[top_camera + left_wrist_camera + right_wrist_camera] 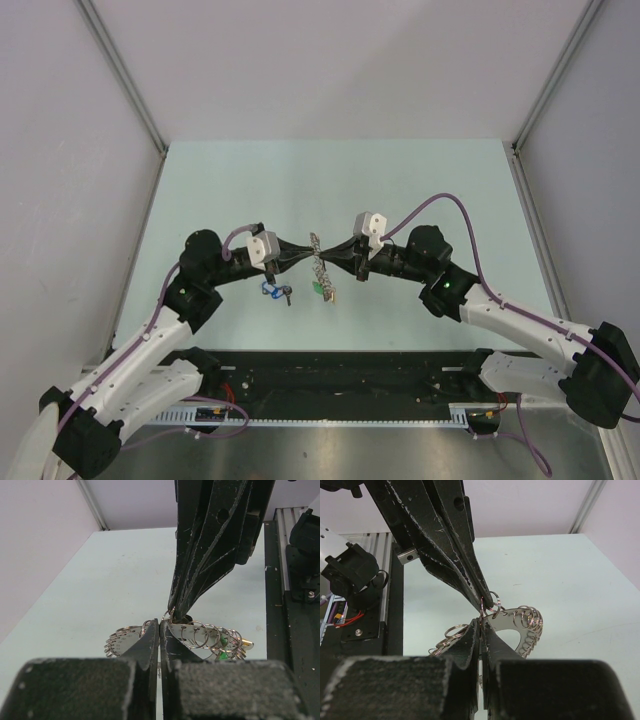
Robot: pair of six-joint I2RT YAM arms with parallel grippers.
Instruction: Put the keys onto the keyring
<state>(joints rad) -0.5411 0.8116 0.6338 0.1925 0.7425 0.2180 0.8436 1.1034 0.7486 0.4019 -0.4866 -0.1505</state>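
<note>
- Keyring (320,270) hangs in the air over the middle of the table (420,180). It is pinched from both sides, which keeps it steady and clear of the surface.
- Left end effector (159,627) is clamped tight on a small wire loop at the edge of the ring, with only the metal between its fingers.
- Right end effector (481,628) is likewise clamped on the ring from the opposite side, its tips almost touching the other's. I read this as a shared hold meant to brace the ring or pry it open.
- Green tag (220,644) and the small silvery loops dangle below the grip under their own weight.
- Keys (272,290), one with a blue tag, lie loose on the table just beneath the left arm, apart from the ring.
- With both end effectors on the ring, neither is free to fetch the keys. I judge that threading has not begun and that one side must let go first.
</note>
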